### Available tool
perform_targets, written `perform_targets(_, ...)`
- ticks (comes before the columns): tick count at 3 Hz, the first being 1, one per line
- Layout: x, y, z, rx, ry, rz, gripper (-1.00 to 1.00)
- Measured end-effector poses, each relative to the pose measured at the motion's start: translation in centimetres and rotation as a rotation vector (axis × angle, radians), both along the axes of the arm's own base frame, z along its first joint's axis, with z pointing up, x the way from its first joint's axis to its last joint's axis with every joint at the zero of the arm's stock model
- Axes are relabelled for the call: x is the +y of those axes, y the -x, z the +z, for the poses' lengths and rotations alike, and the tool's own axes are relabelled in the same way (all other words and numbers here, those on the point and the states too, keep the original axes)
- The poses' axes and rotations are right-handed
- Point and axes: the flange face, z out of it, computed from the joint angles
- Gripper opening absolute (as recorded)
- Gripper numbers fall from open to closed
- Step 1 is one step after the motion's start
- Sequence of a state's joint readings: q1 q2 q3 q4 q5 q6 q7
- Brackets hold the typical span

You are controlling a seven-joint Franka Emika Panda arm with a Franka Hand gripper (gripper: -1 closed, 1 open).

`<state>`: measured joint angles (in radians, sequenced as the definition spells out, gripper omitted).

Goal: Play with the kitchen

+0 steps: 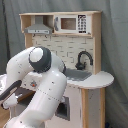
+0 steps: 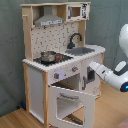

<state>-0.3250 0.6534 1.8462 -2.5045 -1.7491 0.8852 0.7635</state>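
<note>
We see a glossy white arm [image 1: 42,85] built of rounded, bulbous segments, with a dark grey disc cap at twelve o'clock on its big joint. In the second exterior view a small blue light glows on its white link [image 2: 117,80].

Toy kitchen [image 2: 45,75] of white panels and light wood, upright. Windowed oven door [image 2: 71,104] swung open sideways below the knobs [image 2: 56,76]. Small pot [image 2: 48,56] on the hob, left of grey sink [image 2: 82,50] with black faucet [image 1: 83,58]; hood [image 1: 38,29] above.
</note>
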Motion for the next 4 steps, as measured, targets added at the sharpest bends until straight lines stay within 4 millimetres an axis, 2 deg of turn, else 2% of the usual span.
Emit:
perform_targets(1, -0.8, -0.8, -1.4, -0.081, -0.047, 0.015, 1.0)
perform_targets(4, -1.2, -5.0, -3.3, -0.269, -0.261, 0.061, 1.0)
